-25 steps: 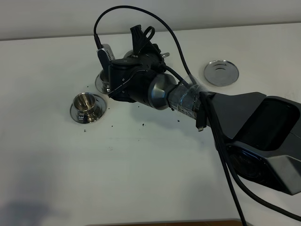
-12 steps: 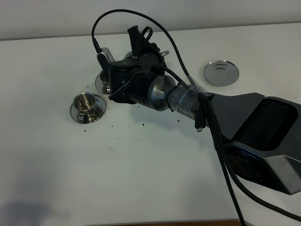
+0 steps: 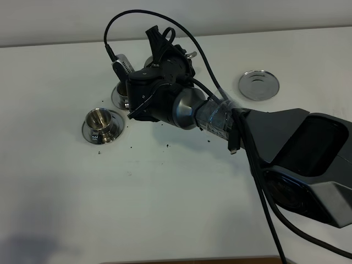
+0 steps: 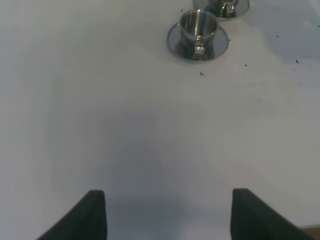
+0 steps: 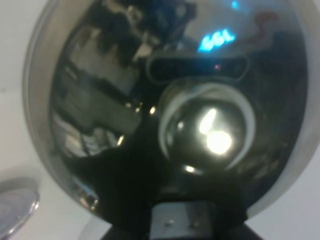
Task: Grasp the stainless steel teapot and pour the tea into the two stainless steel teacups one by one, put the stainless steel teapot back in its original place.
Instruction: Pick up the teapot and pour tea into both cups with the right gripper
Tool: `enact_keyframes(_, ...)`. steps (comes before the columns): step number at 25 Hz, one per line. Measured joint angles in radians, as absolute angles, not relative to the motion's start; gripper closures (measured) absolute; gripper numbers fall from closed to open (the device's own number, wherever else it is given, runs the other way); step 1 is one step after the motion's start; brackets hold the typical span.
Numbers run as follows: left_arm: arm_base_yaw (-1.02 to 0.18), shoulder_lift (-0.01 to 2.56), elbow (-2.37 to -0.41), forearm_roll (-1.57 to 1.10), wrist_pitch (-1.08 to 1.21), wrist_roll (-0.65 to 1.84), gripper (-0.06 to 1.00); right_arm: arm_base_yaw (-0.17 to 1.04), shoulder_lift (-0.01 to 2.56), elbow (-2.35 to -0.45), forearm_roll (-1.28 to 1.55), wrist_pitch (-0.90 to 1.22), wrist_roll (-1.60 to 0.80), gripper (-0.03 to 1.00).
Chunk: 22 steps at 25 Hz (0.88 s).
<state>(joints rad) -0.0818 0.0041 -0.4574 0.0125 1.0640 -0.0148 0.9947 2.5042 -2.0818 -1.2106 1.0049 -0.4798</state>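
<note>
My right gripper (image 3: 164, 50) reaches across to the far left and is shut on the stainless steel teapot (image 5: 100, 100), held in the air over the far teacup. In the high view the wrist hides most of the pot; a bit of steel (image 3: 148, 61) shows. The teapot's lid and knob (image 5: 207, 132) fill the right wrist view. The near teacup (image 3: 102, 121) stands on its saucer, and it also shows in the left wrist view (image 4: 198, 30). The far teacup (image 3: 119, 96) is partly hidden; its edge shows in the left wrist view (image 4: 222, 6). The coaster disc (image 3: 258, 84) lies bare at the right. My left gripper (image 4: 167, 215) is open and empty above the table.
Dark specks (image 3: 132, 147) are scattered on the white table near the cups. The right arm's black cable (image 3: 137, 14) loops above the wrist. The edge of the coaster disc shows beside the teapot in the right wrist view.
My right gripper with the teapot has shifted slightly away and to the left over the far cup. The cups and the disc have not moved.
</note>
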Motion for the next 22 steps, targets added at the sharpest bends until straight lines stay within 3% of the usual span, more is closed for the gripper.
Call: enact_keyframes(22, -0.082, 0.004, -0.457, 0.012, 1.064, -0.015, 0.36, 0.991, 2.504, -2.082, -1.283, 1.005, -0.481, 0.78)
